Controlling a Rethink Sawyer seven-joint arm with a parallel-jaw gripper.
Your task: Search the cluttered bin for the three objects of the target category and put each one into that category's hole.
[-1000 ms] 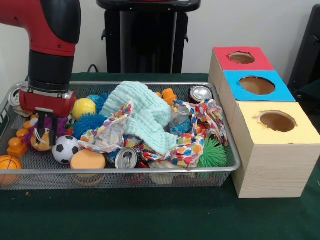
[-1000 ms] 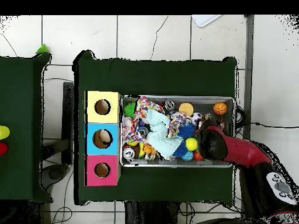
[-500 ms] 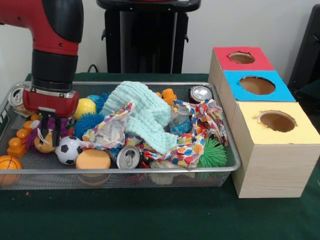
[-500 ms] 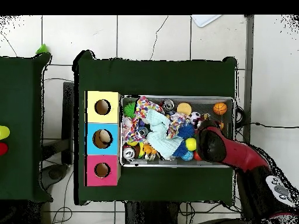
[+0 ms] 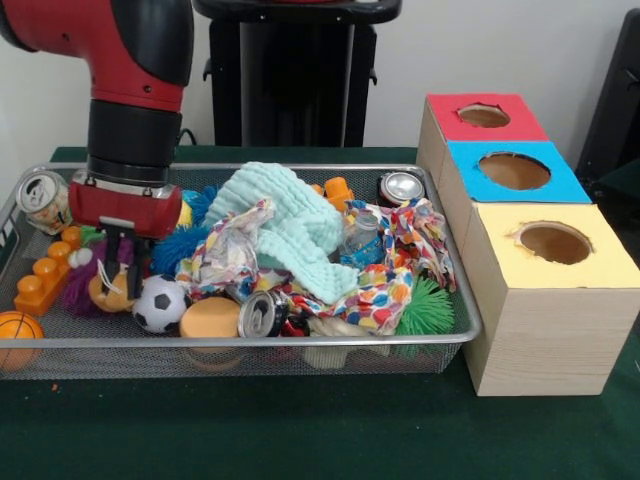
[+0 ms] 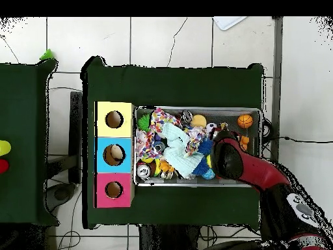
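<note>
Bin: the wire mesh bin (image 5: 300, 343) sat on the green table, packed with toys, cloths and cans; three wooden boxes stood touching its end, with a red hole (image 5: 484, 115), a blue hole (image 5: 514, 170) and a yellow hole (image 5: 554, 242).
Arm: the red and black arm (image 5: 130, 120) reached down into the end of the bin farthest from the boxes.
Cloths: a mint towel (image 5: 285, 225) lay over a spotted cloth (image 5: 370, 295) in the middle, covering whatever was beneath.
Likely targets: which category was wanted could not be told; balls looked plausible. The soccer ball (image 5: 160, 305) lay just beside the gripper, the basketball (image 5: 20, 328) in the corner, the blue spiky ball (image 5: 185, 245) behind.
Handling: the balls looked light, round and apt to roll; a hold across the middle seemed best. The crushed can (image 5: 262, 313) looked thin and slick.
Gripper: the gripper (image 5: 118, 275) had its dark fingers (image 5: 133, 270) hanging down over a yellow toy (image 5: 108, 290); whether they were apart or clamped could not be told.
</note>
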